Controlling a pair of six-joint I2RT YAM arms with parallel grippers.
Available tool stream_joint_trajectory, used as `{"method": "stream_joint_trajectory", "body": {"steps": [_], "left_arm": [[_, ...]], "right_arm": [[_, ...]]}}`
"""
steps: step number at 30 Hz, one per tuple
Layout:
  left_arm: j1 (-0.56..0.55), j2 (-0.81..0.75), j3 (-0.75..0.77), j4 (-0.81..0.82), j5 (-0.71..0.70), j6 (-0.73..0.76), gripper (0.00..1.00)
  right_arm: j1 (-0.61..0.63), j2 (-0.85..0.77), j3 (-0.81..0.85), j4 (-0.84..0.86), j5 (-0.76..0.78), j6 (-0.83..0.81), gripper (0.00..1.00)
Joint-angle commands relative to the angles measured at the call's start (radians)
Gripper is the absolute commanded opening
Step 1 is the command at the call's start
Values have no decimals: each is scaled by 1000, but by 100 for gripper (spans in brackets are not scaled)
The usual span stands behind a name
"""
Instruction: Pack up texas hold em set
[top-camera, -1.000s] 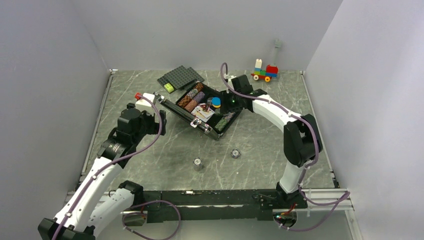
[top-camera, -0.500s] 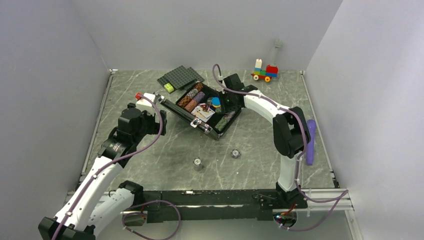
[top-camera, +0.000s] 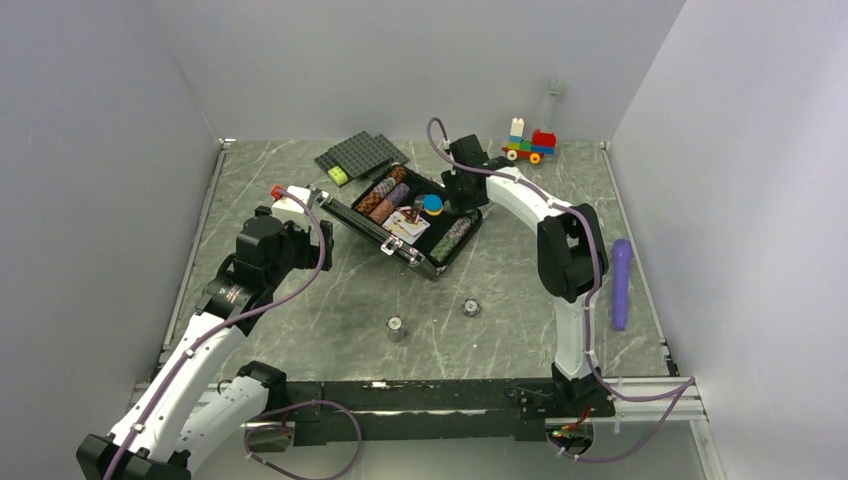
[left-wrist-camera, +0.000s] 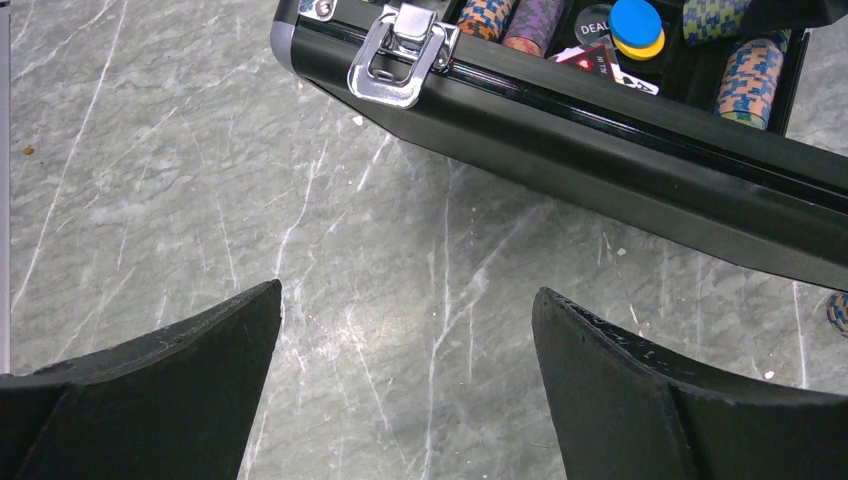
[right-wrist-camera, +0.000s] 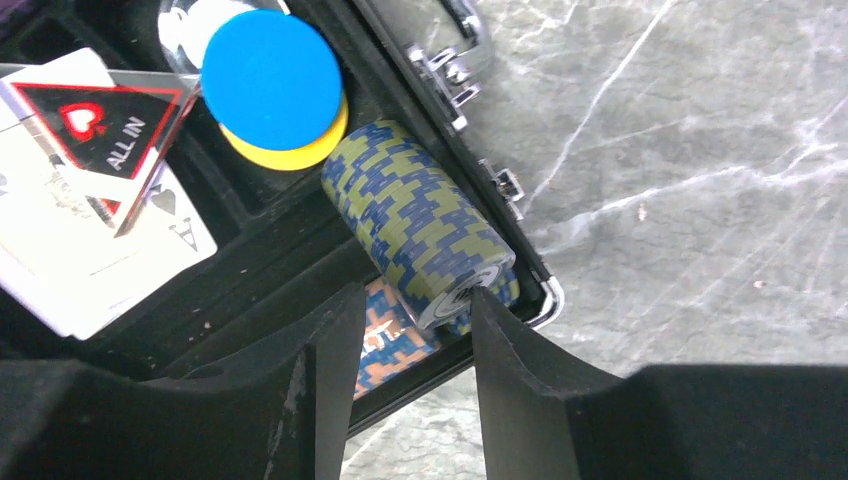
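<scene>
Black fingers (left-wrist-camera: 150, 390) on your left gripper (left-wrist-camera: 407, 295) are spread wide with nothing between them, just bare table (left-wrist-camera: 150, 150). It hangs a little short of the case (left-wrist-camera: 600, 150) and its silver latch (left-wrist-camera: 400, 55).

Your right gripper (right-wrist-camera: 415, 295) is over the case's far-right corner, jaws only narrowly apart. The end of the olive-and-blue chip row (right-wrist-camera: 420, 220) sits right by one finger (right-wrist-camera: 520, 380), and I can't tell if it's touching. An orange-and-blue row (right-wrist-camera: 395, 345) shows in the gap. Far as I can see, it's not pinching anything.

The surface is grey-green marble-look, with plain pale walls (top-camera: 400, 60) on three sides. The case lies open toward the far middle of the table, between your two grippers.

Count:
- one case
- four chip rows in it that I can make out
- one blue disc (right-wrist-camera: 270, 80) on one yellow disc (right-wrist-camera: 300, 150)
- some cards (right-wrist-camera: 90, 250)
- two small grey chip stacks (top-camera: 396, 327) on the table, on the near side of the case
- two studded baseplates (top-camera: 360, 155)
- one toy car (top-camera: 530, 146)
- one purple stick (top-camera: 620, 280) by the right edge
</scene>
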Motion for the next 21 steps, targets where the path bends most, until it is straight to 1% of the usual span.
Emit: {"method": "stream_joint_trajectory", "body": {"steps": [1, 6, 12, 21], "left_arm": [[3, -9, 6, 43, 9, 1, 100], [4, -5, 8, 40, 3, 0, 99], [3, 2, 8, 40, 1, 3, 99], [3, 11, 9, 40, 3, 3, 99]], "right_arm": [[-7, 56, 69, 174, -39, -31, 47], [-22, 99, 106, 174, -40, -37, 46], [-29, 103, 108, 211, -30, -45, 44], [-32, 132, 157, 239, -44, -84, 43]]}}
